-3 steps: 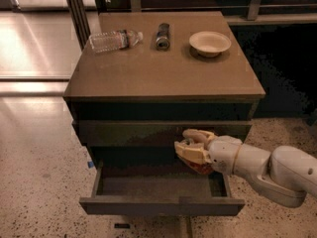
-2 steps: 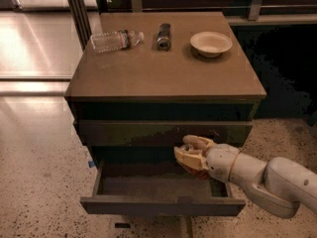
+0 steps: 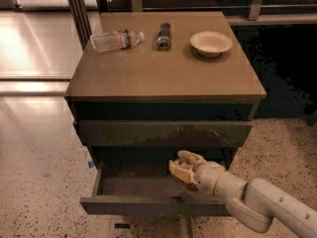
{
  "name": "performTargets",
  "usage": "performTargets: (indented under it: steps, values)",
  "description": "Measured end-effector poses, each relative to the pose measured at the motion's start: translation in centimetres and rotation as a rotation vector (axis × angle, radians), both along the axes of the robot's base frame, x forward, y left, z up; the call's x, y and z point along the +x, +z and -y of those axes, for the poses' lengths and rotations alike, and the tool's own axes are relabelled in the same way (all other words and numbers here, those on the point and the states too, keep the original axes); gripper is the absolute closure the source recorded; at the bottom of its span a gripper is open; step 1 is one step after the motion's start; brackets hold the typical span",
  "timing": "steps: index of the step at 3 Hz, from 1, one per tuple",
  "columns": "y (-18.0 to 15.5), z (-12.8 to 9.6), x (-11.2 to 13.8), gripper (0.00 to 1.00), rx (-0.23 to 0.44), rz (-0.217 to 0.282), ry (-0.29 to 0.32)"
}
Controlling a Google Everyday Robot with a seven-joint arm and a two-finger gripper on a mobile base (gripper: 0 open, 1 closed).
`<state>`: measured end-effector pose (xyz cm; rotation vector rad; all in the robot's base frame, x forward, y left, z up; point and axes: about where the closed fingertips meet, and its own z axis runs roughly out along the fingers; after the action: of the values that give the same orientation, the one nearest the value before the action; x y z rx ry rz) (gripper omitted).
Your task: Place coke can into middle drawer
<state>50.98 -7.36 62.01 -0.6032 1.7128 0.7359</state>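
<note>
The middle drawer stands pulled open at the bottom of the cabinet, showing its grey-brown floor and dark plain front. My gripper reaches in from the lower right and hangs over the right half of the drawer. Its pale fingers are closed around the coke can, of which only a small red patch shows under the fingers. The rest of the can is hidden by the gripper.
Above the open drawer is a shut drawer with a scuffed greenish-grey front. On the cabinet top lie a clear plastic bottle, a slim dark can and a pale bowl. Speckled floor surrounds the cabinet.
My gripper with the can has moved down and a little to the left, lower over the open drawer. The drawer and the things on top have not moved.
</note>
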Motion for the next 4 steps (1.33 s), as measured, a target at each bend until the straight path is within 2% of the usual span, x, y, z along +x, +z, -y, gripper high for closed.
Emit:
performTargets:
  steps: [2, 4]
  values:
    - [-7.9, 0.1, 2.2, 1.00, -0.041, -0.074, -0.025]
    - [-13.9, 0.3, 3.7, 1.00, -0.111, -0.164, -0.010]
